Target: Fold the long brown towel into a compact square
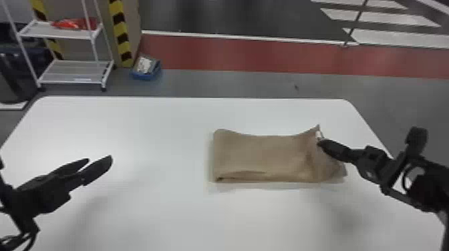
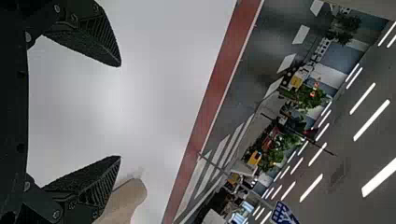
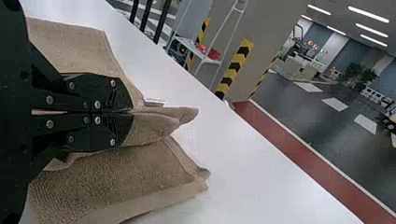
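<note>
The right gripper [image 3: 130, 112] pinches one end of the towel [image 1: 260, 157] on the worktop [image 1: 140, 207]; the left gripper [image 2: 120, 111] hangs open, well apart; pulling sideways could drag the unheld layers askew.

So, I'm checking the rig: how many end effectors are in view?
2. The left end effector is open above the left side of the table; the right end effector is closed on the brown towel near its right end.
</note>
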You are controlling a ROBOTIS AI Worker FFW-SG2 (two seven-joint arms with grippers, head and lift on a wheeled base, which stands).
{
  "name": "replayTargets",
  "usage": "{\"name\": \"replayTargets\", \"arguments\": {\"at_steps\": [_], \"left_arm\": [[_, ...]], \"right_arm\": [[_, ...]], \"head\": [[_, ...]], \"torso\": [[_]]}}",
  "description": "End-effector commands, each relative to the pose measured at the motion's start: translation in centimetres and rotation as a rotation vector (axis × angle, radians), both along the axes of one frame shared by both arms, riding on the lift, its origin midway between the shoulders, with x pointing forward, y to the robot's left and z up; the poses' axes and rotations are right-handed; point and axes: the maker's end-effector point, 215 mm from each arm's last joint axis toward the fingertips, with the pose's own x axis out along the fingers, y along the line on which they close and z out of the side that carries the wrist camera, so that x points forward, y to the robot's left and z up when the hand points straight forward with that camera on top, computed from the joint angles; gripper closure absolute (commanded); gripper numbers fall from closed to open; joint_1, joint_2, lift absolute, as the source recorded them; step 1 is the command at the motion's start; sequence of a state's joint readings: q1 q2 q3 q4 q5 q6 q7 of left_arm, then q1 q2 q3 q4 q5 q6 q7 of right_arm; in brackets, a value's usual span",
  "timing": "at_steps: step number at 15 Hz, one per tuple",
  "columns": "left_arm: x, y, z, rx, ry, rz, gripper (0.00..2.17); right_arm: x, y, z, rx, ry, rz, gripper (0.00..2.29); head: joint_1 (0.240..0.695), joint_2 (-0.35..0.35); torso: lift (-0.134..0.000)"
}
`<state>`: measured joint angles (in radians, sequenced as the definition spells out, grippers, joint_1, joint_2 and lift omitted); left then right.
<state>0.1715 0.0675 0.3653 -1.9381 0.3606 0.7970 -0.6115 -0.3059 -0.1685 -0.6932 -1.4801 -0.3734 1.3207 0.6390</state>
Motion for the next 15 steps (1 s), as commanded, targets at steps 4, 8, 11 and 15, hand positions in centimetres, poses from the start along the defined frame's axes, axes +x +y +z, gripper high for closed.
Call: {"name": "replayTargets", "arguments": {"at_steps": [4,8,11,15], "left_arm": [[-0.6,-0.2,-0.3,-0.004,0.005,-0.010,0.21],[-1.0,0.6,-0.3,0.001,0.005,0.003,0.21],[-0.9,0.6,-0.4,0.000,0.003,0.003,0.21],[-1.0,0.8,-0.6,-0.001,0.006,0.004,0.21]], "right_arm": [[-1.7,-3.0,-0.5,-0.005,0.033,-0.039,0.00],[-2.2,-5.4,-0.5,-0.067,0.064,-0.051,0.07],[-1.7,-6.5,-1.9,-0.152,0.117,-0.039,0.10],[-0.8,-6.5,-3.2,-0.197,0.131,-0.030,0.10]], "head": [[0.695,-0.144],[0.695,-0.162],[0.695,-0.176],[0.695,-0.188]], "torso": [[-0.124],[-0.124],[-0.124],[-0.124]]}}
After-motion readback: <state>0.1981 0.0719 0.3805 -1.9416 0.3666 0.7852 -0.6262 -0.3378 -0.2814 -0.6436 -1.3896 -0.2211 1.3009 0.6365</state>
